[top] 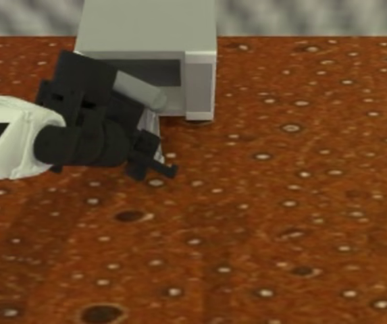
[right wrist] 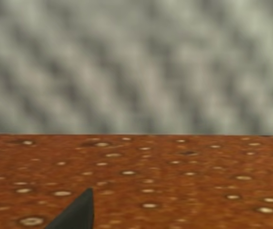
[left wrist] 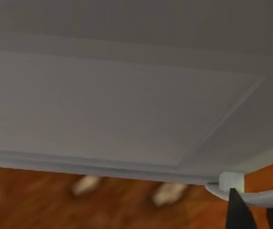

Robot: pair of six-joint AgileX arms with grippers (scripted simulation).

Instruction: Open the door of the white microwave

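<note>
Swinging the thin off-white rectangular door (top: 154, 127) outward is the step in hand: the boxy off-white microwave (top: 149, 30) stands at the table's far edge, left of centre, its dim cavity already exposed. The left gripper (top: 154, 158) sits at the door's free edge, just in front of the cavity; whether its fingers clasp the handle cannot be told. Widening the opening likely calls for a continued arc about the hinge, while the right arm stays out of the top view.
</note>
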